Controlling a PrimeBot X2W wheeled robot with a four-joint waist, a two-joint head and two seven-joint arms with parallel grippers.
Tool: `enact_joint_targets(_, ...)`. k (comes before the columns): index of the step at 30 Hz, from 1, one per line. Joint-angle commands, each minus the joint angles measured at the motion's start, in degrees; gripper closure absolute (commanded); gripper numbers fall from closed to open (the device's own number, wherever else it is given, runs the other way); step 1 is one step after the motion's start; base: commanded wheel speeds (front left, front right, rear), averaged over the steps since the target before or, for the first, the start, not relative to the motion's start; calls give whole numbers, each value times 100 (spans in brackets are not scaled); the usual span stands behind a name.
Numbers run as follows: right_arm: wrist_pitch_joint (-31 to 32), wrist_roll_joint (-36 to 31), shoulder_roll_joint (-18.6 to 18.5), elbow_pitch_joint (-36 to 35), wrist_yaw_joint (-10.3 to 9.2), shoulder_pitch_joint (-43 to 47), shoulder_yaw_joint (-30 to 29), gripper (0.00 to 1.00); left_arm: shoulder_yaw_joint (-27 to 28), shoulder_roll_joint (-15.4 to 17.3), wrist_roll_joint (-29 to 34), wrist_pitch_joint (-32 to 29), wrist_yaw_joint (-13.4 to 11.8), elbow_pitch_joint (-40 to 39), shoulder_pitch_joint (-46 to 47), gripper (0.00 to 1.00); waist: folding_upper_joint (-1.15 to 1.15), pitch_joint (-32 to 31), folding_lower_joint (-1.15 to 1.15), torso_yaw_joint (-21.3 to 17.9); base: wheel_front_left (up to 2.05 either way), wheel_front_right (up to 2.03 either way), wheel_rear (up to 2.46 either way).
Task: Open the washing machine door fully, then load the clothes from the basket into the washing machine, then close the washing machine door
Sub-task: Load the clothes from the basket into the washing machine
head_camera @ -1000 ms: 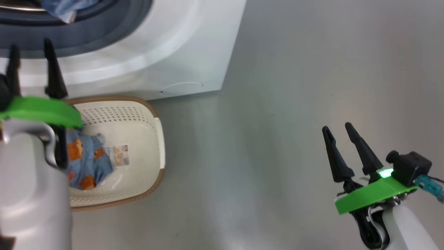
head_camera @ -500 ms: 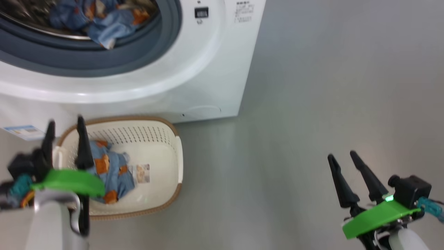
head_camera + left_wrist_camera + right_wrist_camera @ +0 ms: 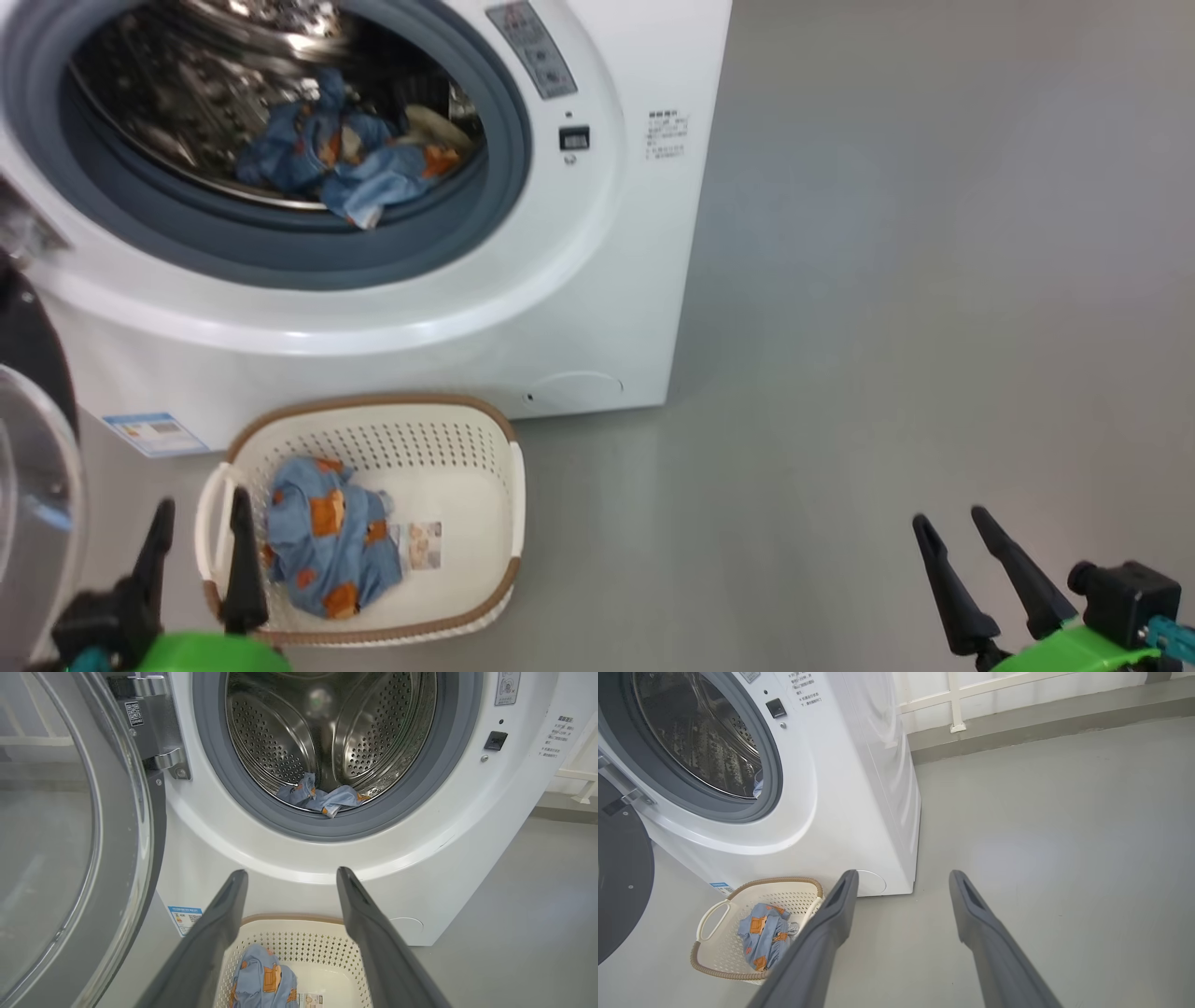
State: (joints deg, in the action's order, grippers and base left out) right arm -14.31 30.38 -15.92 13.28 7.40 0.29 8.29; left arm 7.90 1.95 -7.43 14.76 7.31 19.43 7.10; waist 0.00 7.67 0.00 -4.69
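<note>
1. The left tool (image 3: 202,509) gapes empty by the basket (image 3: 373,403) — the clothes (image 3: 327,546) lie bunched at its left end.
2. Descend over the bundle's middle and pinch deep, so nothing trails.
3. The right tool (image 3: 948,519) idles, released.

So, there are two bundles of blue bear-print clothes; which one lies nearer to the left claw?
The one in the basket: this bundle lies close to the open left claw. The other bundle is inside the washing machine drum, clearly farther.
</note>
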Motion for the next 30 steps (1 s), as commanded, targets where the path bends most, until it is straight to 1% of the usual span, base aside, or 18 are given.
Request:
enact_joint_targets(1, -69, 20, -118, -148, 9, 56, 70, 0, 180, 130, -69, 24, 17, -203, -49, 0, 0, -167, 0, 78, 0, 0, 0)
enact_joint_targets(6, -69, 36, -164, -186, 9, 234, 45, 0, 221, 132, -80, 24, 17, -540, -521, 0, 0, -298, 0, 97, 0, 0, 0)
enact_joint_targets(12, -69, 28, -161, -244, 9, 338, -15, 0, 282, 111, -157, 24, 17, -888, -874, 0, 0, -283, 0, 122, 0, 0, 0)
enact_joint_targets(22, -69, 6, -127, -264, 9, 280, -27, 0, 262, 97, -169, 24, 17, -931, -872, 0, 0, -198, 0, 112, 0, 0, 0)
enact_joint_targets(30, -69, -22, -31, -295, 9, 57, -30, 0, 137, 94, -163, 24, -23, -626, -579, 0, 0, 161, 0, 100, 0, 0, 0)
